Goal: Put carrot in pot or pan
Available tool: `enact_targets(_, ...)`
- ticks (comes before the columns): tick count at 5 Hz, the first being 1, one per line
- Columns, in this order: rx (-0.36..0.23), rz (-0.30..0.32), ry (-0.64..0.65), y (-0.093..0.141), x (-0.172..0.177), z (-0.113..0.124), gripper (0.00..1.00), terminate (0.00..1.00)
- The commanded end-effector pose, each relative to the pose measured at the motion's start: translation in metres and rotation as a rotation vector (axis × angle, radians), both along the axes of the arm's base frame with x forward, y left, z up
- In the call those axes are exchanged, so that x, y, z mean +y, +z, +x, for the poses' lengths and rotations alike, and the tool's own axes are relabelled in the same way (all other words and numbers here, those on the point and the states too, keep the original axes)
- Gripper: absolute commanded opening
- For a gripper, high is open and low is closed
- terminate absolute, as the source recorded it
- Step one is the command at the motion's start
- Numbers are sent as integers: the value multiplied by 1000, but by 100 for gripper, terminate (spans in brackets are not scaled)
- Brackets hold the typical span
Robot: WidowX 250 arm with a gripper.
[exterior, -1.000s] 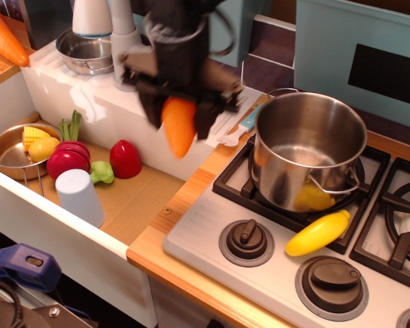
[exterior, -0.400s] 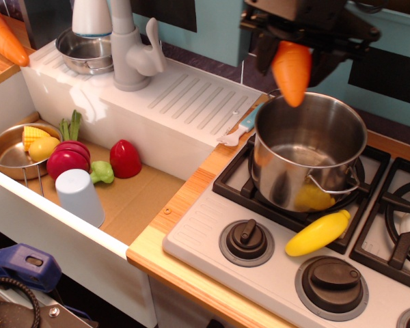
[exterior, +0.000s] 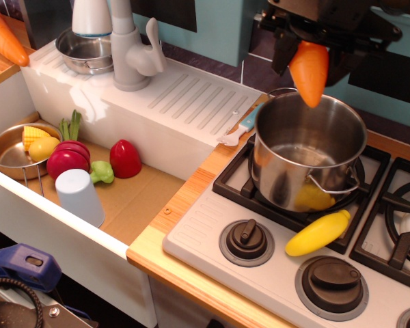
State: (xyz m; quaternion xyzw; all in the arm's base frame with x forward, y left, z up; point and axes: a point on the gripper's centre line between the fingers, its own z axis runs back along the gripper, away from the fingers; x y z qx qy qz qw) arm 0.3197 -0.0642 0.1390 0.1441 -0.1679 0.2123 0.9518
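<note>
My gripper [exterior: 309,53], black, is at the top of the view and shut on the short orange carrot [exterior: 309,72]. The carrot hangs tip down, directly above the opening of the tall shiny steel pot [exterior: 307,154]. The carrot's tip is about level with the pot's far rim. The pot stands on the left rear burner of the toy stove [exterior: 212,236] and looks empty inside. The upper part of the gripper is cut off by the frame edge.
A yellow toy vegetable [exterior: 318,232] lies on the stove in front of the pot. A white spatula [exterior: 236,132] lies left of the pot. The sink holds a steel bowl [exterior: 10,152] with yellow food, red vegetables [exterior: 125,158] and a white cup [exterior: 78,197]. A longer carrot [exterior: 5,37] lies far left, a faucet [exterior: 130,48] behind.
The gripper has carried the carrot from above the counter left of the pot to the right and up, and now a little further right over the pot's opening.
</note>
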Motion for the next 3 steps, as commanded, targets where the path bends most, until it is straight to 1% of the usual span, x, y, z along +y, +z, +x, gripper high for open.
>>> enact_targets(1, -97, -41, -15, 17, 6, -8, 100, 0)
enact_targets(2, -97, -41, -15, 17, 6, -8, 100, 0)
enact_targets(3, -97, -41, -15, 17, 6, -8, 100, 100)
